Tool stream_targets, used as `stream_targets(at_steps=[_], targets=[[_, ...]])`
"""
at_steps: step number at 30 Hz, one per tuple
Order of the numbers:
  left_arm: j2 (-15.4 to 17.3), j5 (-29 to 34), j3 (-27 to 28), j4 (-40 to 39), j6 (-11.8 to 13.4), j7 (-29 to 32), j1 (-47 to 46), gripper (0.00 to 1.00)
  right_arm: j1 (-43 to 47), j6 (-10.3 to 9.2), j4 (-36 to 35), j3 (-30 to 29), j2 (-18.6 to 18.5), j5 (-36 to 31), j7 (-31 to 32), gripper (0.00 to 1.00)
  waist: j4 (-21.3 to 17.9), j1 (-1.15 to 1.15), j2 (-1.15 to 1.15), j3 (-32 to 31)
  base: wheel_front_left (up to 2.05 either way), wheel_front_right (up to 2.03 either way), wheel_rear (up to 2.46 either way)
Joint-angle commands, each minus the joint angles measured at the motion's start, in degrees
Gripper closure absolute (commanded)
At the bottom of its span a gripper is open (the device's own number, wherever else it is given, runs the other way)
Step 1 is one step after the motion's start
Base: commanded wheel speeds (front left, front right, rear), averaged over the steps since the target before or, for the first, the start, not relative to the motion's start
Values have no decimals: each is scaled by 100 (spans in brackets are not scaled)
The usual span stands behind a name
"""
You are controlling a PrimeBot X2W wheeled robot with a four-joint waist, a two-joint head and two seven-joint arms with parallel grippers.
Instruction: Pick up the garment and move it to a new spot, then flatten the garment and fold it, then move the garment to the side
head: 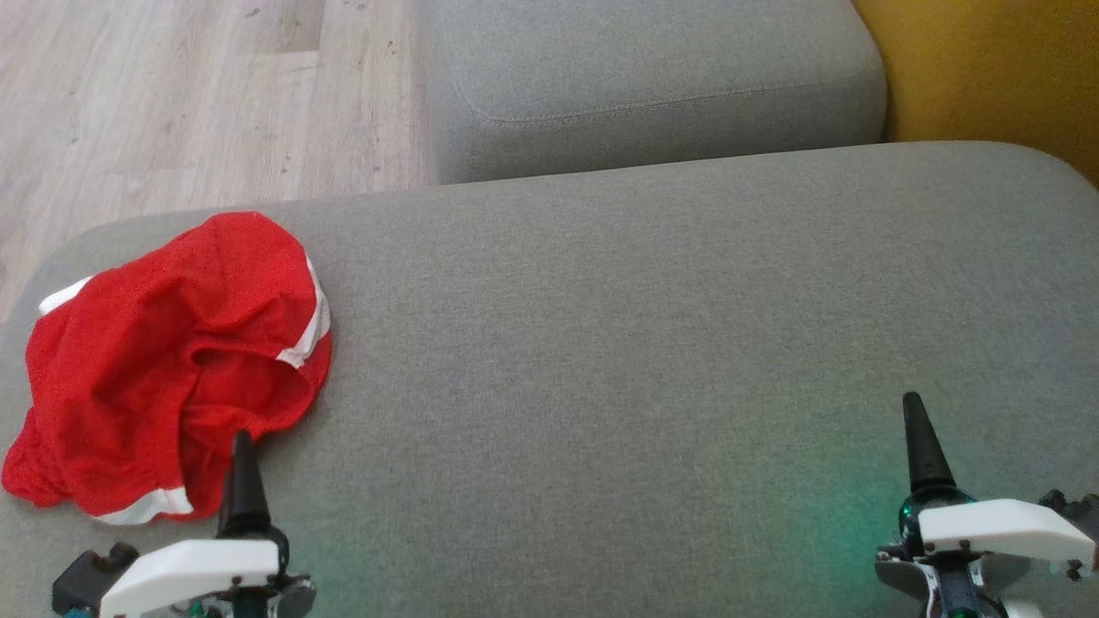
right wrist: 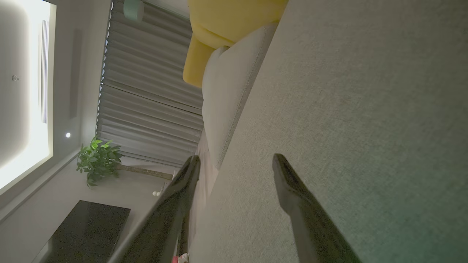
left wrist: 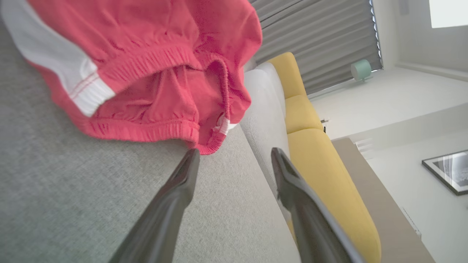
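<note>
A pair of red shorts (head: 172,360) with white side stripes lies crumpled at the left end of the grey cushion (head: 644,343). My left gripper (head: 243,446) hovers at the garment's near edge, its dark tip overlapping the red cloth in the head view. Seen from the left wrist, the left gripper (left wrist: 234,155) is open, and the shorts' elastic waistband (left wrist: 153,128) lies just beyond the fingertips, apart from them. My right gripper (head: 917,421) stays at the lower right above bare cushion; in the right wrist view it (right wrist: 236,160) is open and holds nothing.
A second grey cushion (head: 652,77) lies behind the first, with yellow upholstery (head: 996,69) at the back right. Pale wooden floor (head: 172,94) shows beyond the cushion's left and far edges. The cushion's left edge runs close to the shorts.
</note>
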Motion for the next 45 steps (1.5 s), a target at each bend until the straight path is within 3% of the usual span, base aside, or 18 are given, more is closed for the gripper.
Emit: stream_targets(at_steps=[1, 45], targets=[[28, 204, 11, -225, 6, -62, -106, 0, -204, -1, -224, 73, -30, -171, -61, 0, -3, 0, 0, -7, 0, 0, 0], [39, 3223, -640, -753, 652, -802, 114, 0, -219, -3, -354, 869, -44, -3324, -805, 0, -144, 0, 0, -211, 0, 0, 0]])
